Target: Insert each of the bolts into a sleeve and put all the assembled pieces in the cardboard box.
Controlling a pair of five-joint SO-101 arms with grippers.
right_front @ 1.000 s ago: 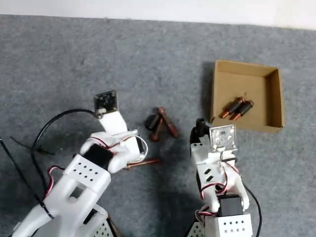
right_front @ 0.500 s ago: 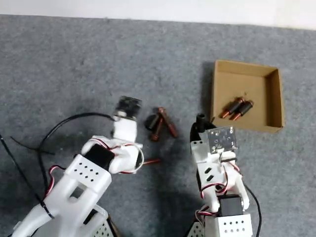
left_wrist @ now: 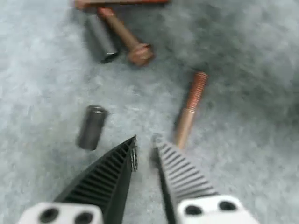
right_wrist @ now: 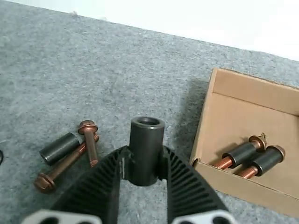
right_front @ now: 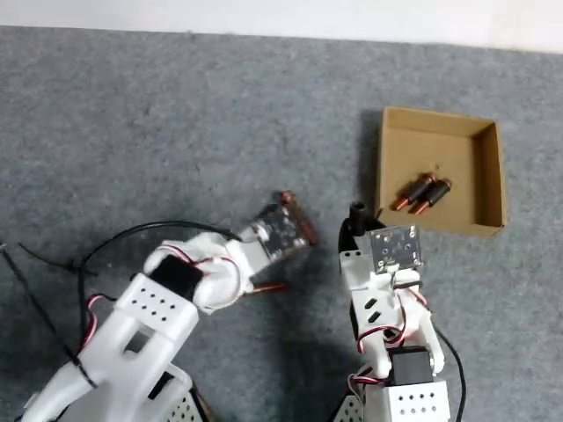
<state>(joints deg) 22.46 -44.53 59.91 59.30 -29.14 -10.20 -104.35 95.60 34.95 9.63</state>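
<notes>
The right gripper [right_wrist: 144, 161] is clamped on an upright sleeve [right_wrist: 147, 135], just off the lower left corner of the box [right_front: 440, 149] that sits in the high view's upper right. Two assembled pieces [right_front: 422, 193] lie side by side in the box. The left gripper [left_wrist: 145, 148] hangs over the mat [right_front: 132, 105] near frame centre, its fingers a little apart with nothing between them, a bolt [left_wrist: 189, 109] just beside one tip and a loose sleeve [left_wrist: 92, 127] near the other.

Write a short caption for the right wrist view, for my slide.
Right gripper holds a black sleeve upright; two bolts and another sleeve lie loose, two assembled pieces in the cardboard box.
</notes>
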